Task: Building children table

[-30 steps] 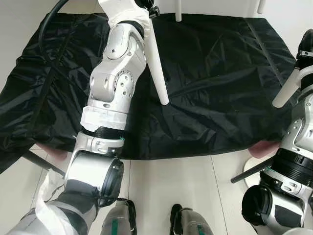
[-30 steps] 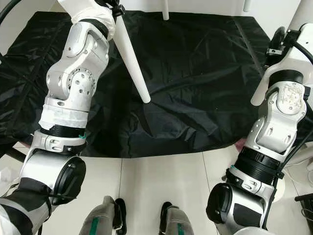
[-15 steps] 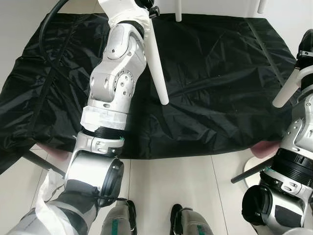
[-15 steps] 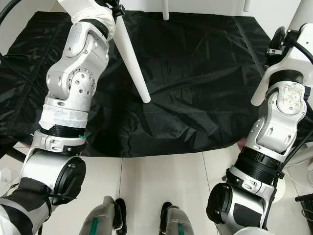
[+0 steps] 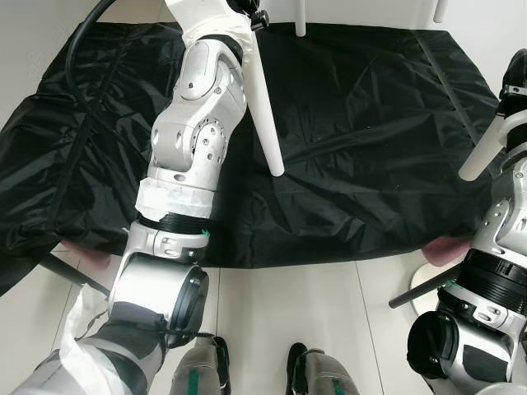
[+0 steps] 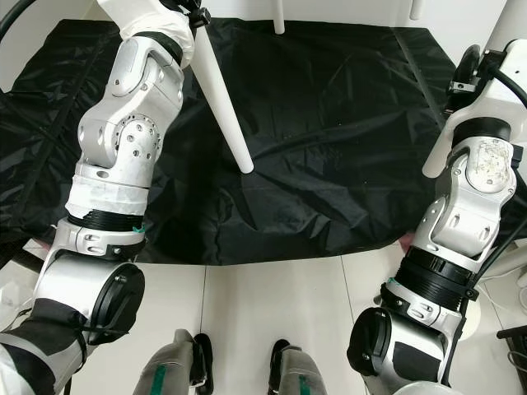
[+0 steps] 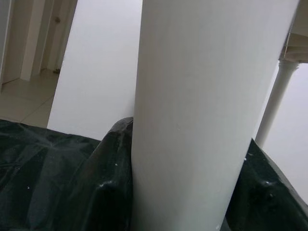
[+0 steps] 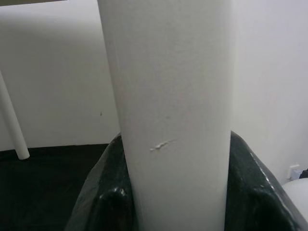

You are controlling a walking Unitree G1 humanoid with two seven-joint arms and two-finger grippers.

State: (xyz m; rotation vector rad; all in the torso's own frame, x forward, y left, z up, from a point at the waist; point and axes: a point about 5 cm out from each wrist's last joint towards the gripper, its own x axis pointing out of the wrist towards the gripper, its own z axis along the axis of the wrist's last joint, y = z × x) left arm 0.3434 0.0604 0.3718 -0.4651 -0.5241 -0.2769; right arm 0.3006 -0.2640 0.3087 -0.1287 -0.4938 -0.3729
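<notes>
Nearest the camera, the robot's own feet (image 5: pixel 255 370) are seen on a pale tiled floor (image 5: pixel 305 296). Beyond them a crumpled black sheet (image 5: pixel 362 148) is spread over a low surface, with a pink edge (image 5: pixel 449 245) showing under its near right corner.

The left arm (image 5: pixel 193 140) is raised over the sheet. In the left wrist view, the left gripper (image 7: pixel 180 192) is seen clamped around a white table leg (image 7: pixel 207 106) — a black finger (image 7: pixel 110 178) is pressed against each side of the round leg. From the head camera this leg (image 5: pixel 265 107) is seen slanting down from the top of the picture, its lower end hanging free above the sheet.

On the right, the right arm (image 6: pixel 473 189) is lifted at the edge of the sheet. In the right wrist view, the right gripper (image 8: pixel 175 192) is closed on a second white table leg (image 8: pixel 168 96), with a black finger (image 8: pixel 108 192) on each side of it; a small scuff is visible on the leg's surface. Its rounded lower end (image 5: pixel 480 160) is seen hanging over the sheet's right edge.

Farthest away, two more white legs (image 5: pixel 300 18) hang over the back edge of the sheet, against a white wall (image 7: pixel 96 72).
</notes>
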